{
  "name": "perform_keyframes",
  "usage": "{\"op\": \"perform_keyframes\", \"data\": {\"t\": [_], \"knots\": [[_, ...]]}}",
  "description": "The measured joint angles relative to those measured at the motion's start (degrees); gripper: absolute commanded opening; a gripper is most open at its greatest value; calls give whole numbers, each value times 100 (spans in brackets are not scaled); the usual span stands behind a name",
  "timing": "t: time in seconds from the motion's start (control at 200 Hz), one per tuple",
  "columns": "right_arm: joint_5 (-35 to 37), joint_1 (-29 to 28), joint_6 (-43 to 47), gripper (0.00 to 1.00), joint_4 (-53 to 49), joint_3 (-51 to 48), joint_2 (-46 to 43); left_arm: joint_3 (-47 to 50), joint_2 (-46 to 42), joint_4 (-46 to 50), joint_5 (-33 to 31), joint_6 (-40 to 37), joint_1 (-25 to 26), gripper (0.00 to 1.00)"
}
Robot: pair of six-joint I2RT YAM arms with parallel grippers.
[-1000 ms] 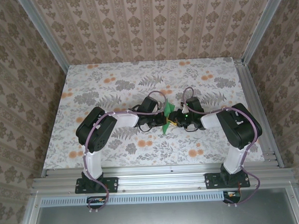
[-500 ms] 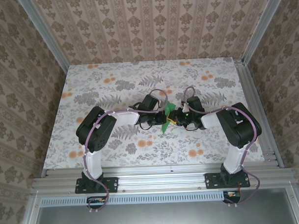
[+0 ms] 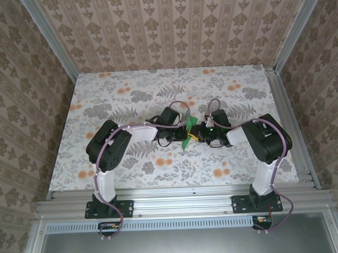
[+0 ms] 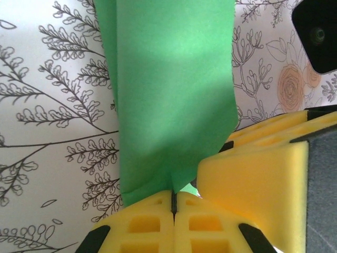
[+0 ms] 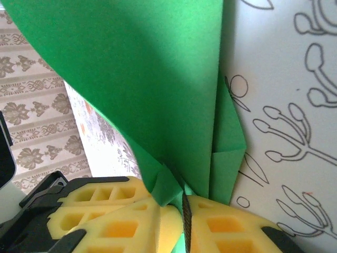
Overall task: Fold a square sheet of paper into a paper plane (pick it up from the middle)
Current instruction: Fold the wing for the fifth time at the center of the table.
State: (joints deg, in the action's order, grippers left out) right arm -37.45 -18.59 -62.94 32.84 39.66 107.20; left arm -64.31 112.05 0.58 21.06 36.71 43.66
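Observation:
The square sheet of paper (image 3: 189,124) is bright green and folded into a narrow, creased, layered strip. It is held upright above the middle of the table between both grippers. My left gripper (image 3: 180,136) comes in from the left. In the left wrist view its yellow jaws (image 4: 174,193) are shut on the paper's (image 4: 168,95) lower edge. My right gripper (image 3: 197,136) meets it from the right, and its jaws (image 5: 184,199) are closing on a folded corner of the paper (image 5: 142,79). The fingers (image 4: 253,174) of the right gripper press against the left ones. Whether the strip forms a paper plane I cannot tell.
The floral tabletop (image 3: 129,94) stretches around the arms, bounded by aluminium rails (image 3: 288,122) and patterned walls. Both elbows stand raised near the front edge, left (image 3: 107,145) and right (image 3: 268,138).
The right jaws have narrowed onto the paper, and the right elbow has shifted slightly left. The left gripper has stayed shut, and the paper has barely moved.

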Motion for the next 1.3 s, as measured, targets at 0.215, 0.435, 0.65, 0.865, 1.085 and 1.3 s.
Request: {"op": "perform_keyframes", "data": {"t": [0.215, 0.435, 0.65, 0.865, 1.085, 1.3], "knots": [[-55, 72, -181, 21, 289, -52, 46, -87, 0, 76, 81, -201, 11, 0], [-55, 98, -306, 12, 535, -52, 81, -212, 0, 157, 205, -361, 59, 0], [-50, 98, -127, 2, 398, -57, 92, -232, 0, 251, 214, -404, 61, 4], [-28, 98, 17, 0, 247, -59, 85, -232, 0, 289, 232, -424, 61, 17], [72, 96, 20, 0, 153, -96, 76, -87, -48, 291, 146, -420, 72, 26], [149, 98, 20, 0, 122, -168, -24, 195, -404, 428, -140, -374, 221, 40]]}}
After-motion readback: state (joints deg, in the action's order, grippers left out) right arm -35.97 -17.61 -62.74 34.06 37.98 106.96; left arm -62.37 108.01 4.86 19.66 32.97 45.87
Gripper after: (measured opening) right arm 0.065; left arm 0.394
